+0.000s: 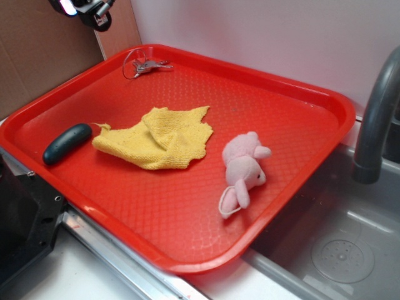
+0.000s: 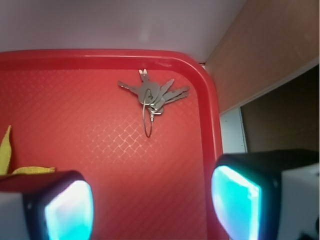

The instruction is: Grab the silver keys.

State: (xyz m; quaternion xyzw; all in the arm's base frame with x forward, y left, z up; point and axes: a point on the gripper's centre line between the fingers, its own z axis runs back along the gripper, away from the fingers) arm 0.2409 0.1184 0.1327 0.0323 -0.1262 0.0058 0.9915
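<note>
**One bunch of keys, far corner of the tray, claw open above it**

One small bunch of keys [image 2: 154, 95] lies flat in the far corner of the tray [image 1: 187, 225], close to the rim on two sides. In your wrist view the blades fan out from the ring: most point right toward the side rim, one points left, and a short one points up toward the far rim. So the long axis of the bunch runs left to right across that view. The thin wire loop [image 2: 147, 120] trails the other way, down toward the camera.

Your exterior view shows the same keys [image 1: 150, 65] much smaller, with the wire loop curving to their left. Only there do you see the rest of the tray: a yellow cloth [image 1: 159, 137] near the middle, a pink plush toy [image 1: 244, 172] to its right and a dark oblong thing [image 1: 67, 143] by the left rim, all well apart from the keys. Of the claw it shows only a dark part at the top edge.

The wrist view gives you the claw [image 2: 152, 205] itself. Its two pads [image 2: 70, 210] stand wide apart with bare tray between them, holding nothing. The keys lie ahead of the gap, roughly centred, not yet between the pads.
</note>
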